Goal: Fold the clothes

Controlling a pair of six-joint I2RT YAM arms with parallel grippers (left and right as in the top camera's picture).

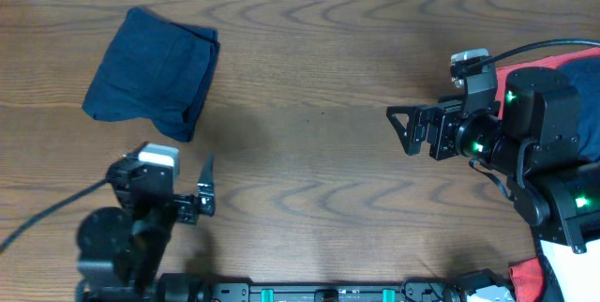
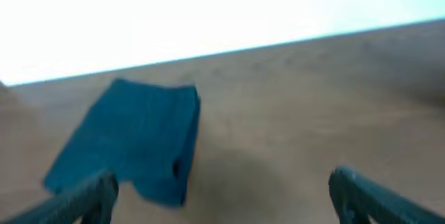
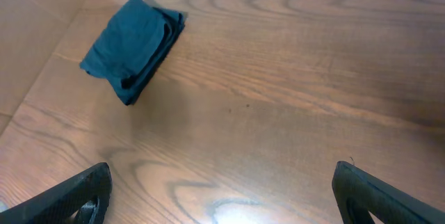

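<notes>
Dark navy soft-fabric shorts [image 1: 152,72], folded bundle, far left on wooden tabletop [image 1: 319,180], near left fingers [image 2: 87,197]; right fingers [image 3: 76,193] well apart. Both pairs spread, empty. Judged light, limp; pinch the stacked edge layers.

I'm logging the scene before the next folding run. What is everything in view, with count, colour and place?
shorts: one pair, dark navy, folded into a compact bundle, far left of the table
red cloth: one seen, bright red, right edge, mostly hidden under the right arm
table: one, brown wood grain, under everything
left gripper: one, black, open, near left, apart from the shorts
right gripper: one, black, open, right side, over bare table
</notes>
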